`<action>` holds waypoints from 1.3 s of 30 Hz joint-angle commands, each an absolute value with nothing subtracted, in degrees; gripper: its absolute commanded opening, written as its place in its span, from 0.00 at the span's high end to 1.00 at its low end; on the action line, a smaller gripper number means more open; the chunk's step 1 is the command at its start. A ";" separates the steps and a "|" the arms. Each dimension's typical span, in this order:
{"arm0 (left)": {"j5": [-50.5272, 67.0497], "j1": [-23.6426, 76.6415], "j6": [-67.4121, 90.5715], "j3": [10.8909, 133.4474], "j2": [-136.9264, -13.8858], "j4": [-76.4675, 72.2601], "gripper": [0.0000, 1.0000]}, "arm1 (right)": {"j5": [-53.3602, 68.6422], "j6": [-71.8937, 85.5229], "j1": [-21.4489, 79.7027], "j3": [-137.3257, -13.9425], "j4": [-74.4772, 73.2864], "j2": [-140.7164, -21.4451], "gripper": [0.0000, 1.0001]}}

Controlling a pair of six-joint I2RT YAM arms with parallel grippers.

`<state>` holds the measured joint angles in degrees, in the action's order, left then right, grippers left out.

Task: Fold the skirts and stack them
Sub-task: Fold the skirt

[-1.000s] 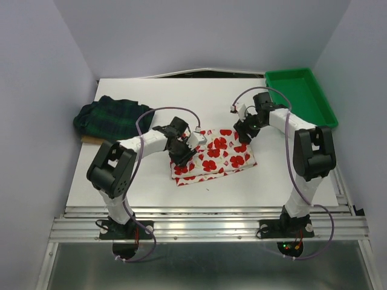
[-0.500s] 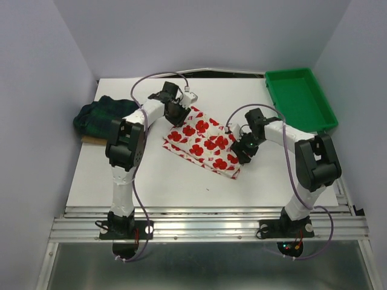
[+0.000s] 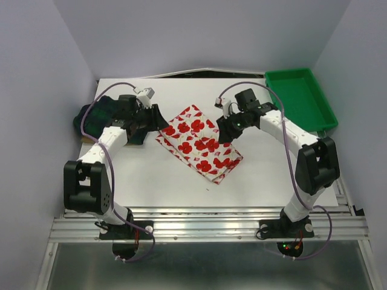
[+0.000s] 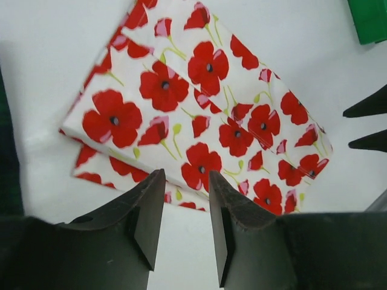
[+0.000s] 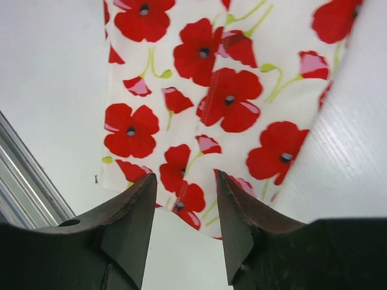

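The white poppy skirt (image 3: pixel 199 144) lies folded in a slanted rectangle at the table's middle. It fills the left wrist view (image 4: pixel 199 115) and the right wrist view (image 5: pixel 205 96). The plaid skirt (image 3: pixel 97 118) lies bunched at the far left edge. My left gripper (image 3: pixel 158 119) is open and empty, hovering just left of the poppy skirt's left corner (image 4: pixel 186 181). My right gripper (image 3: pixel 222 128) is open and empty, above the skirt's far right edge (image 5: pixel 184 184). The right fingertips (image 4: pixel 369 124) show in the left wrist view.
A green plastic tray (image 3: pixel 300 96) stands at the back right corner. The white table (image 3: pixel 266 175) is bounded by grey walls at the back and sides, with a metal rail (image 3: pixel 205 220) along its near edge.
Both grippers have let go of the poppy skirt, which now lies rotated and slanted. The left arm swung left toward the plaid skirt. The right gripper moved up and to the left.
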<state>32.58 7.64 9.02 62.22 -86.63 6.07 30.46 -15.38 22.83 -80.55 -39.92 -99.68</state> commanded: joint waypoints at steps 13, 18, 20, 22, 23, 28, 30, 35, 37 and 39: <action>22.32 7.38 29.71 53.17 -90.96 -3.43 0.19 | 16.44 -11.87 44.64 -71.55 -34.54 -98.44 0.51; 23.11 6.94 29.88 54.93 -94.39 -4.04 0.18 | 13.36 -10.81 47.10 -70.31 -33.22 -98.79 0.53; 23.20 6.77 30.15 55.63 -95.71 -4.04 0.18 | 13.01 -10.72 47.11 -70.49 -33.31 -99.14 0.53; 23.29 6.59 30.23 55.98 -96.94 -4.04 0.18 | 12.83 -10.72 47.72 -70.66 -33.40 -99.49 0.55; 23.38 6.68 30.23 56.16 -97.29 -4.04 0.18 | 12.83 -10.81 48.25 -70.58 -33.57 -99.67 0.55; 23.82 6.59 30.59 56.78 -98.61 -3.96 0.18 | 12.04 -11.34 49.31 -70.05 -34.19 -100.81 0.56; 23.99 6.59 30.59 57.04 -98.61 -3.87 0.18 | 11.60 -11.43 49.83 -69.52 -34.19 -100.81 0.55; 24.61 6.59 30.50 57.04 -98.52 -3.96 0.18 | 10.73 -11.51 50.44 -69.43 -34.63 -100.72 0.52; 25.13 6.59 30.50 57.13 -98.70 -3.96 0.18 | 10.46 -11.60 50.45 -69.43 -34.63 -100.64 0.52; 25.57 6.59 30.50 57.30 -98.70 -4.22 0.18 | 9.49 -11.95 50.45 -69.26 -34.45 -100.72 0.53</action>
